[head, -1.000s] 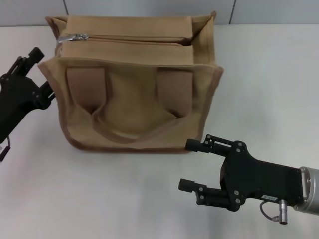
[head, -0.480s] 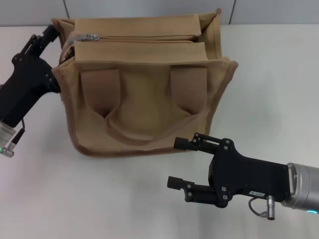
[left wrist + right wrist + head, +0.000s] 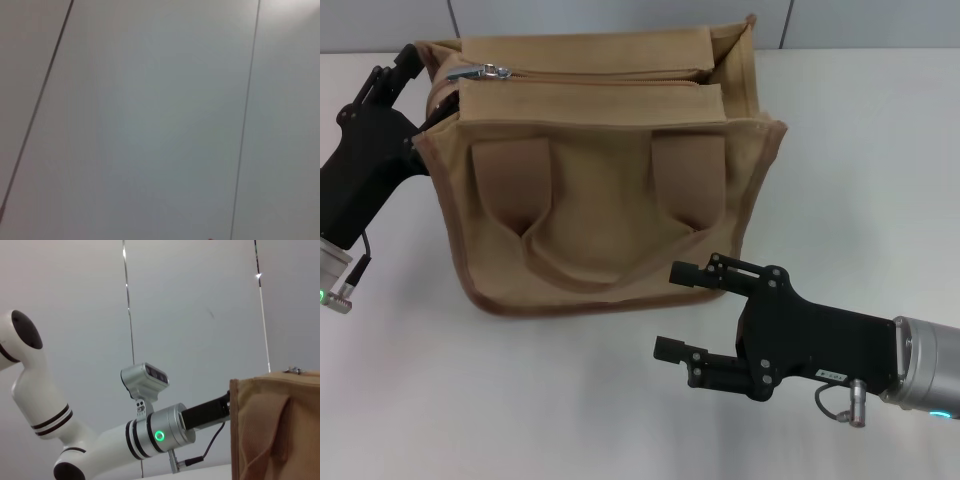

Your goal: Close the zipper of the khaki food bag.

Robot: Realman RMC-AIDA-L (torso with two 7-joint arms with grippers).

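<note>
The khaki food bag (image 3: 600,200) stands upright mid-table, its handles hanging down the front. The zipper (image 3: 610,76) runs along the top panel, with its silver pull tab (image 3: 486,71) at the bag's left end. My left gripper (image 3: 412,95) is at the bag's top left corner, its fingers (image 3: 395,72) apart on either side of the left side flap, just left of the pull tab. My right gripper (image 3: 682,310) is open and empty, low in front of the bag's lower right corner. The right wrist view shows the bag's edge (image 3: 275,435), the pull tab (image 3: 295,371) and my left arm (image 3: 165,432).
A white table (image 3: 860,150) spreads around the bag, with a grey panelled wall (image 3: 620,15) behind it. The left wrist view shows only grey wall panels (image 3: 150,125).
My left gripper has moved up and in from beside the bag to its top left corner. The bag has shifted slightly. My right gripper has drifted a little to the left.
</note>
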